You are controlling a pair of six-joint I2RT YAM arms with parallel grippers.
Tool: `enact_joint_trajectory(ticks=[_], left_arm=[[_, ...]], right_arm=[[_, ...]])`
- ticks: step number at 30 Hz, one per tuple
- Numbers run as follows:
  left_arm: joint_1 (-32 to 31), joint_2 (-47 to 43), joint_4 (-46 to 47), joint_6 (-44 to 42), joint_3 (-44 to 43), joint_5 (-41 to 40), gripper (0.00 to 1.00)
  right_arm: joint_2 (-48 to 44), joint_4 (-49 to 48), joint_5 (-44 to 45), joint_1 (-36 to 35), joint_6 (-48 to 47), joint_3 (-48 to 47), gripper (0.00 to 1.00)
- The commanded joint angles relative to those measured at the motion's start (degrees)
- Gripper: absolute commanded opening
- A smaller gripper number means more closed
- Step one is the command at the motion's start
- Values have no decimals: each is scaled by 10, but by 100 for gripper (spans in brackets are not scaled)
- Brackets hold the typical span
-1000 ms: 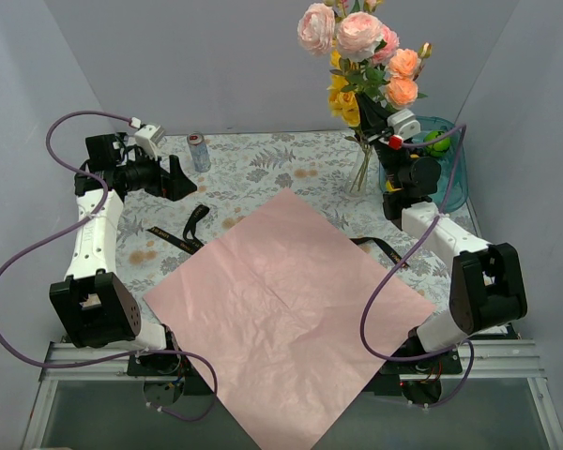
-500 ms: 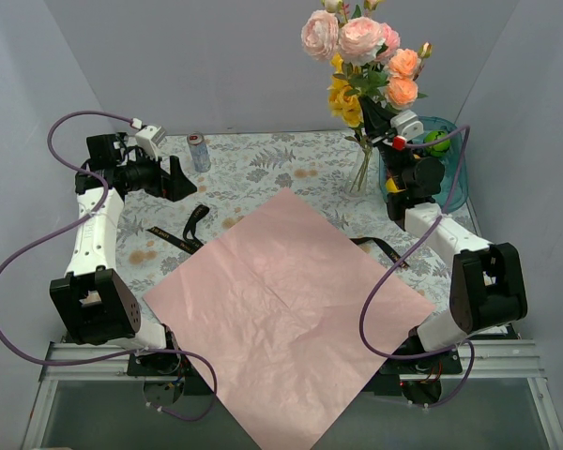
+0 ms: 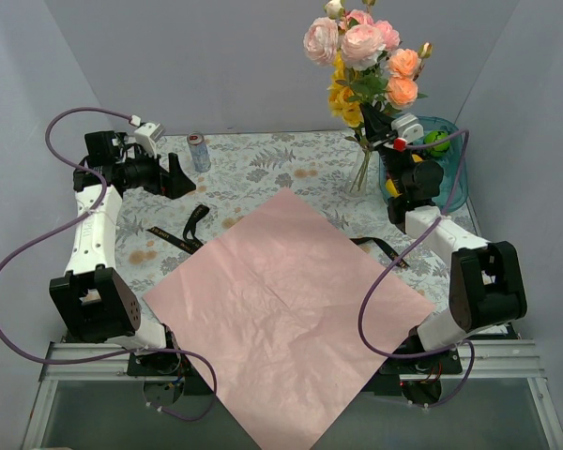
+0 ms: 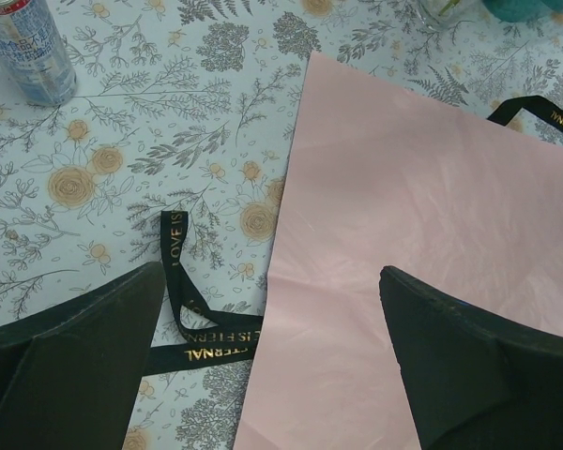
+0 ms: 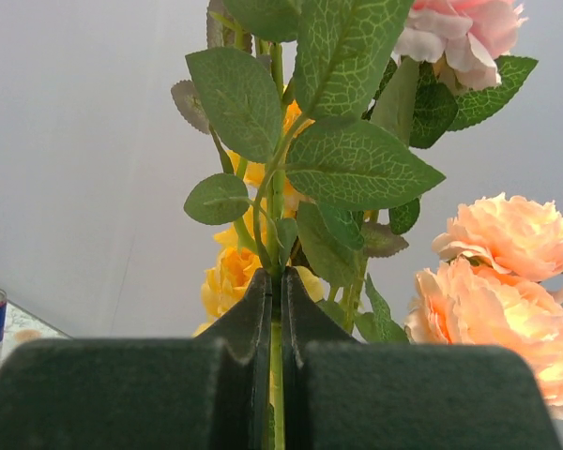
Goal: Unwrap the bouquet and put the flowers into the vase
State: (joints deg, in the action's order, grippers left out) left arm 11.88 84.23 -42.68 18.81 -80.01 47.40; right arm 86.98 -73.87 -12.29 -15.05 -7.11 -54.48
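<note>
Right gripper [image 5: 275, 292] pinches a stem of the flowers [image 3: 361, 42] upright at far right, seemingly to settle them in the vase [image 3: 361, 174].

A robot lab booth: plain pale walls [image 3: 216, 56] box in a flower-patterned tabletop [image 3: 263, 164]; a left arm [image 3: 96, 225] and right arm [image 3: 441, 239] trailing purple cables [image 3: 360, 323] stand on a metal frame [image 3: 507, 352].

Bright, even, diffuse light fell from above; shadows on the table [image 3: 263, 164] were faint and soft. Overhead, all was sharp. The left gripper [image 4: 272, 272] showed dark, featureless. The right gripper [image 5: 276, 281] was blurred near the lens, the flowers [image 5: 357, 169] crisp, the far wall [image 5: 75, 141] washed pale.
</note>
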Motion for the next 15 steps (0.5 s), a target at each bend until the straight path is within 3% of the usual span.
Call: enact_joint_trajectory(ticks=[1, 15], left_arm=[[3, -4, -7, -8, -16, 9, 98], [2, 1, -13, -11, -28, 3, 98]], right_arm=[[-3, -261, 15, 5, 17, 1, 1], [18, -267, 61, 11, 35, 4, 1]])
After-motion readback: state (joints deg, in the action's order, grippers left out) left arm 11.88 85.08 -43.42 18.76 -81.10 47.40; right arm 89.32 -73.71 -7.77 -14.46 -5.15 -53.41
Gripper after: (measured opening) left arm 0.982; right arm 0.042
